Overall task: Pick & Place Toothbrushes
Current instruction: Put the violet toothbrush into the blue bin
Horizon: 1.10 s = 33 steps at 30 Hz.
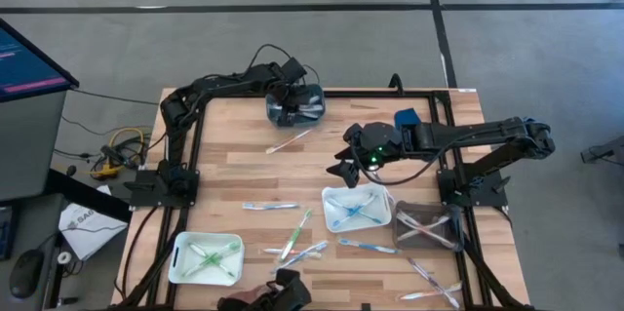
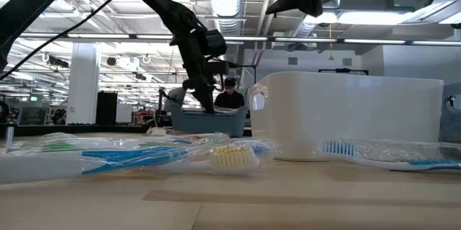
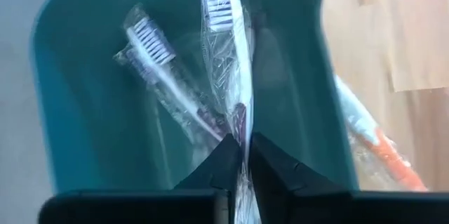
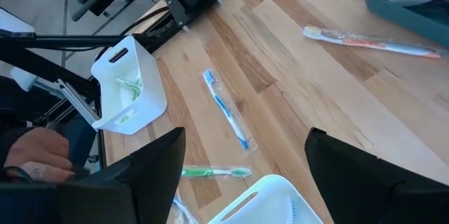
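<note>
Loose toothbrushes (image 1: pixel 295 235) crowd the lower frame, leaving bare table (image 1: pixel 234 155) mid-frame. The right gripper (image 1: pixel 343 167) hovers there, wide open and empty. At upper centre, the left gripper (image 3: pixel 243 155) pinches a wrapped toothbrush (image 3: pixel 226 55) inside the teal bin (image 1: pixel 294 104).
</note>
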### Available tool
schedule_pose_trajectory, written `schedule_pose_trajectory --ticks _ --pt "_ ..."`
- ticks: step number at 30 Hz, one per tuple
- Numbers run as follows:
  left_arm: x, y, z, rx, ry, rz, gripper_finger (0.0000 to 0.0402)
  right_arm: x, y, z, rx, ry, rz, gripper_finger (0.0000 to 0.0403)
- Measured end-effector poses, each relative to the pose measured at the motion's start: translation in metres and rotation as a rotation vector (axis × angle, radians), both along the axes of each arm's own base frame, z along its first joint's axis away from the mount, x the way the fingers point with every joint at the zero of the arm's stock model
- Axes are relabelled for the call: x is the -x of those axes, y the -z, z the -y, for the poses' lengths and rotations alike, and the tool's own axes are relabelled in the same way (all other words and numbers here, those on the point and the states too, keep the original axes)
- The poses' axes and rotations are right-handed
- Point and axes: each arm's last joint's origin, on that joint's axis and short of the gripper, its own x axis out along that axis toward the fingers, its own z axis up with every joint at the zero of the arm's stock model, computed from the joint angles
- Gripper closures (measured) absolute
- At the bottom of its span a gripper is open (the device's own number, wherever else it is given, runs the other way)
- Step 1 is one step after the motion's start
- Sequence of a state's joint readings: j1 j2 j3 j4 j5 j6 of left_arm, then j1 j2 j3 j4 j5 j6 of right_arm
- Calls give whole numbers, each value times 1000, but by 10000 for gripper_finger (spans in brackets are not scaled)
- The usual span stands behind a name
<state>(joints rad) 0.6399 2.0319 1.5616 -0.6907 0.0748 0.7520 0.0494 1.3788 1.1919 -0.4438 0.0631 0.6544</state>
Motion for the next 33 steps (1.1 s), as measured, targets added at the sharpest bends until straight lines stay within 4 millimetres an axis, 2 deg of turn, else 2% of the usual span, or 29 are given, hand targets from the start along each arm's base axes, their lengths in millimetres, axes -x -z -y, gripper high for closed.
schedule_pose_trajectory --ticks 11,21,33 --pt "-1 -1 -1 -50 -16 -17 318 0 0 0 0 -1 2 117" --pt "-8 -1 7 -109 -18 -43 278 0 0 0 0 -1 2 117" --pt "-11 -2 10 -142 -108 -49 178 0 0 -1 -13 -5 2 117"
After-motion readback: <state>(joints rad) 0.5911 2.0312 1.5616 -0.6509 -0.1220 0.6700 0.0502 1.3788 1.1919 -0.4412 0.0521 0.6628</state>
